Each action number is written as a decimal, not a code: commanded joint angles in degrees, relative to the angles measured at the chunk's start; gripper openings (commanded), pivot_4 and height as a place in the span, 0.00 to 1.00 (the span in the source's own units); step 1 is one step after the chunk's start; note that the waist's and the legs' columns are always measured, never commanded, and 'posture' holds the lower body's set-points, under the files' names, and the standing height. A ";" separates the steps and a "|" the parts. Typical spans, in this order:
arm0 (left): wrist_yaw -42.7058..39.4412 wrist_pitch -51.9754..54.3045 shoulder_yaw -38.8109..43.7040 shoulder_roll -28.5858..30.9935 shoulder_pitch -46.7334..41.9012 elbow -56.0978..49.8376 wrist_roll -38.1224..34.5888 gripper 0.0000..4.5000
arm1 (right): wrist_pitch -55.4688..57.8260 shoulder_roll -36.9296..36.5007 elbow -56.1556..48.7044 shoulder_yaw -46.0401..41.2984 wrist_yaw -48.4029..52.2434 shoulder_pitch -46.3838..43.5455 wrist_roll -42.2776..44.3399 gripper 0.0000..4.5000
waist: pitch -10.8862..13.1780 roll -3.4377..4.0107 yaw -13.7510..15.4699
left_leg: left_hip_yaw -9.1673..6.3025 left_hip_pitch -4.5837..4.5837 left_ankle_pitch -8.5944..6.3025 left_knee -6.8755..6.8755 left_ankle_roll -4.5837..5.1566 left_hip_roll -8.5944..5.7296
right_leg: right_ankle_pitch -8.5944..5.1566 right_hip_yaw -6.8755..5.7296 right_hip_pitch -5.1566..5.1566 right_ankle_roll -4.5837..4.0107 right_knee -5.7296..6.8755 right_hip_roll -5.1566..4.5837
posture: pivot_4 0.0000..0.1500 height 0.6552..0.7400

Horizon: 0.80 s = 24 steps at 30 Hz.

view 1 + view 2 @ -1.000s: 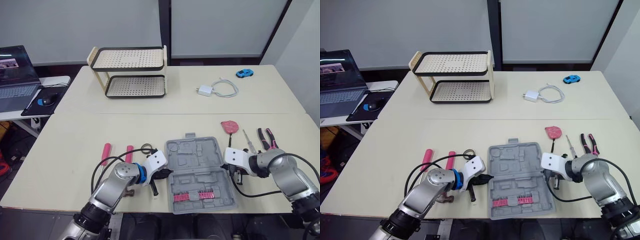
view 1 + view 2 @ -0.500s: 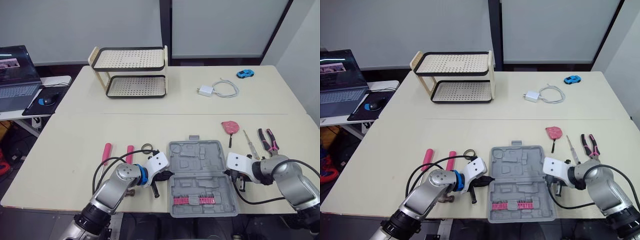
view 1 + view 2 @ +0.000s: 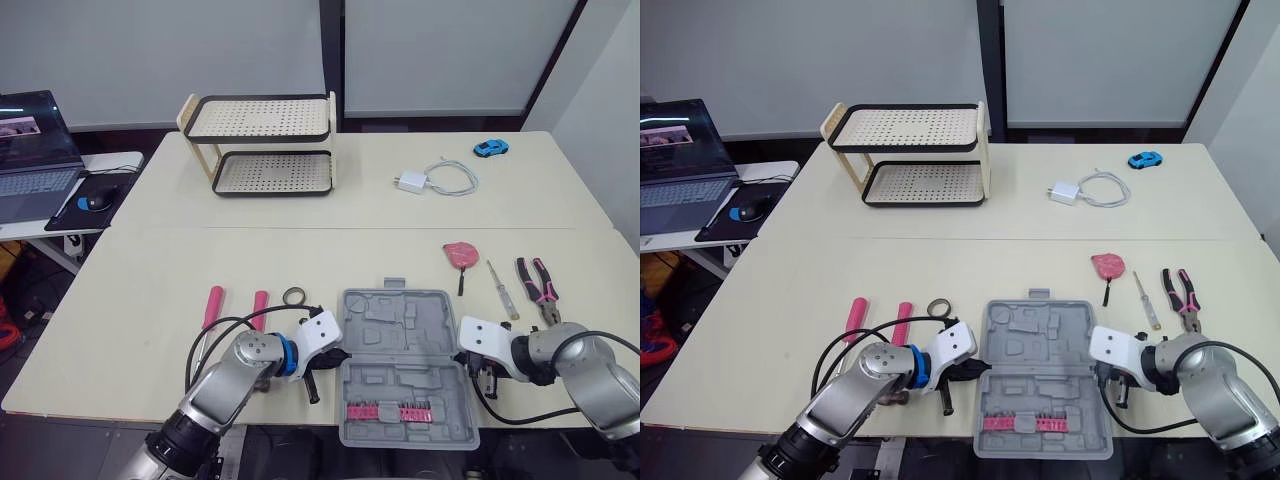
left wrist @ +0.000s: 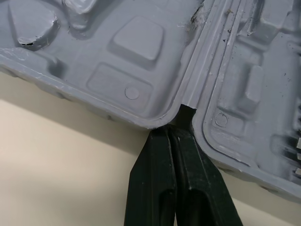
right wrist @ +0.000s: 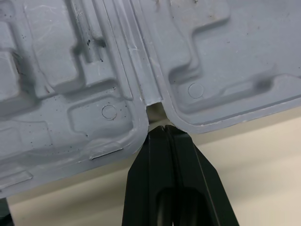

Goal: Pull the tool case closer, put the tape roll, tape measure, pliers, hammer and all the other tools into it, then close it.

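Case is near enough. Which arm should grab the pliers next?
Right. The pliers lie right of the tool case, near the right gripper; the left gripper sits at the case's opposite edge.

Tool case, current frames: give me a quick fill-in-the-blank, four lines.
1. The tool case lies ____ on the table, both halves flat.
2. The left gripper and right gripper, fingers shut, each touch the case at its ____ notch.
3. The pliers lie on the robot's ____ side of the case.
4. The bit strip in the case's near half is coloured ____.

Missing words: open; hinge; right; pink
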 commanded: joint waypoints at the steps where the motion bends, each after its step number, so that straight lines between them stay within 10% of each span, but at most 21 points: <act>1: -1.00 0.12 -2.76 -0.27 1.07 -1.82 -0.64 0.01 | 0.01 -0.09 -3.94 -0.32 -0.13 0.32 2.21 0.00 | 0.00 0.00 -0.01 | 0.01 0.00 0.00 0.00 0.00 0.00 | 0.00 0.01 0.00 0.00 0.00 0.00 | 1.00 1.00; 24: 0.27 1.19 -3.22 1.19 4.29 -4.52 -0.37 0.01 | 2.27 -0.86 -6.77 -0.15 -1.76 2.67 3.92 0.00 | -0.01 -0.01 0.01 | 0.00 0.04 -0.10 -0.02 0.18 0.00 | 0.00 -0.01 0.05 0.01 -0.03 0.00 | 1.00 1.00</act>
